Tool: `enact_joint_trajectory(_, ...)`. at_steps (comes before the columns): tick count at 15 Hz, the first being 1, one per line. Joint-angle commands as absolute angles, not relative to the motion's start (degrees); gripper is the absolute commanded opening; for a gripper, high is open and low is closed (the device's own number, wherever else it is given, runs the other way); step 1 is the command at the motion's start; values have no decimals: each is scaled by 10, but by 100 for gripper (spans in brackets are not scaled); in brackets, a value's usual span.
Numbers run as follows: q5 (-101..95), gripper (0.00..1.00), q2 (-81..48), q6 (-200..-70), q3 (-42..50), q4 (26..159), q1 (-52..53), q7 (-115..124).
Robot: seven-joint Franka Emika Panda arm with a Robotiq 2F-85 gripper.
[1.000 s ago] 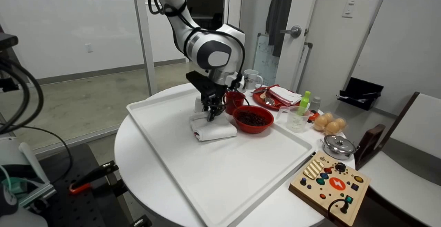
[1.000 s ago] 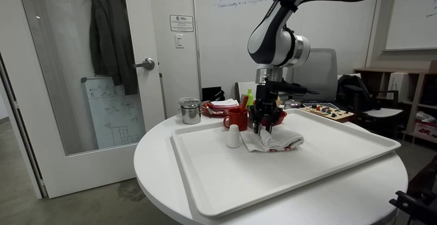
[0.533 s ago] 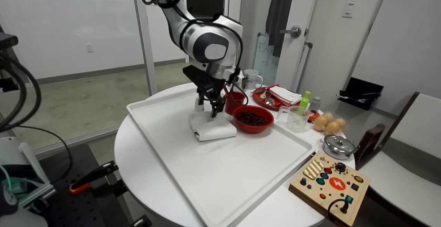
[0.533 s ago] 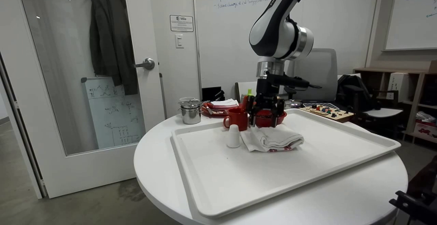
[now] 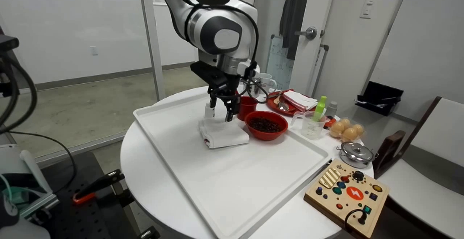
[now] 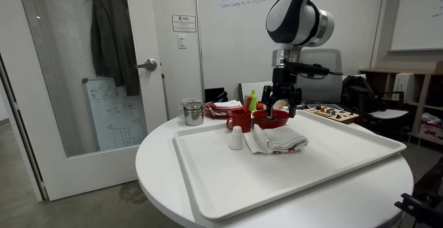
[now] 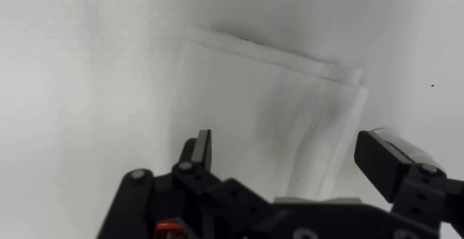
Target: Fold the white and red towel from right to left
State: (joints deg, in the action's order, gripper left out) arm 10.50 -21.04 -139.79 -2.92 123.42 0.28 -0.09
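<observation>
One folded towel (image 6: 282, 138), white tray (image 6: 290, 167), round table (image 6: 159, 155), door (image 6: 147, 37), whiteboard (image 6: 420, 20)

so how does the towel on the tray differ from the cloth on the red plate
The towel lies on the white tray, the cloth on the red plate. Cutlery lies beside the cloth; the towel sits below the open tool. The towel shows small red patches, the cloth longer red lines. Both are folded and white with red.
</observation>
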Motion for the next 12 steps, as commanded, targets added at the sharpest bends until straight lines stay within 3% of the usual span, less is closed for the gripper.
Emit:
enact_joint_trajectory(1, 86, 100, -154, -1374, -6, 1273, -18, -15)
enact_joint_trajectory(12, 77, 100, -71, -1335, 38, 1311, -67, -92)
